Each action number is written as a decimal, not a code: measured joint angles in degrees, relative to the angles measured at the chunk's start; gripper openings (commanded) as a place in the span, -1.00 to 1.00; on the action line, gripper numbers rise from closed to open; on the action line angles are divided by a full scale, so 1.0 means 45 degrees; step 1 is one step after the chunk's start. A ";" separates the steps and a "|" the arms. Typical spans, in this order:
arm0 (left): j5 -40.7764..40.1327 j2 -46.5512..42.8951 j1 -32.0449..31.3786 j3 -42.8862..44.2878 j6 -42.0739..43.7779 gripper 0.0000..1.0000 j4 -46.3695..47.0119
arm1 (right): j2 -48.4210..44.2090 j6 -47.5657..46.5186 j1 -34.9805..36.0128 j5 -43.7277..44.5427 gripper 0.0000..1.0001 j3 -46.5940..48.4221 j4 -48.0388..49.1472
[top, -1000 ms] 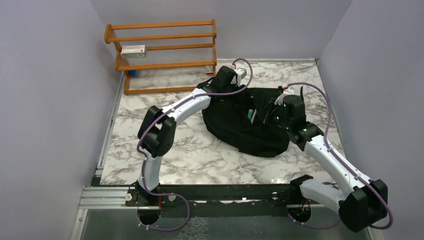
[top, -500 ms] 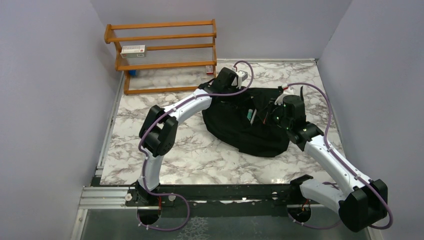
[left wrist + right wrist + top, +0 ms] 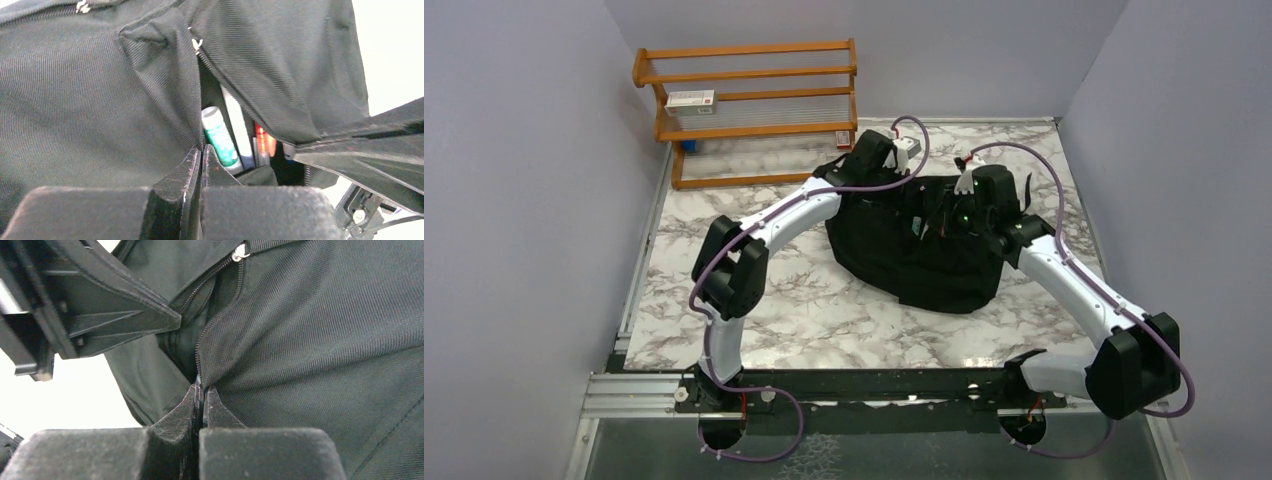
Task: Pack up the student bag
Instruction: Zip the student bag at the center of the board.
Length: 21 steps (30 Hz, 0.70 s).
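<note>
The student bag (image 3: 924, 265), black soft fabric, lies on the marble table (image 3: 804, 300) right of centre, its top zip parted. My left gripper (image 3: 201, 149) is shut on the left edge of the opening, where the fabric runs down between its tips. Inside the gap show a green-and-white tube (image 3: 219, 140), a white pen (image 3: 239, 127) and a red item (image 3: 263, 140). My right gripper (image 3: 201, 388) is shut on the opposite zipper edge of the bag (image 3: 325, 340). From above, the left gripper (image 3: 902, 195) and right gripper (image 3: 946, 215) face each other over the opening.
A wooden rack (image 3: 754, 125) stands at the back left against the wall, with a white-and-red box (image 3: 690, 99) on its middle shelf. Grey walls close in on both sides. A zipper pull (image 3: 241, 252) hangs near the top of the right wrist view.
My left gripper has closed from open onto the bag's edge. My right arm has shifted slightly back and left, carrying its edge of the bag with it.
</note>
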 measured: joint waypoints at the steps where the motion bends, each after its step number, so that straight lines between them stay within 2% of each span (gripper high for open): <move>1: 0.0024 -0.0131 0.0000 -0.0010 0.0005 -1.00 -0.0029 | 0.0155 -0.0136 0.0000 -0.0058 -0.99 0.0180 -0.0102; 13: 0.0403 -0.1729 0.0529 -0.0311 -0.0044 -1.00 -0.1151 | 0.0801 -0.1676 0.0073 0.0126 -0.99 0.1758 -0.0937; 21: 0.0976 -0.2254 0.0806 -0.1258 -0.0049 -1.00 -0.1277 | 0.1180 -0.2871 0.0073 -0.0204 -0.99 0.1836 -0.1030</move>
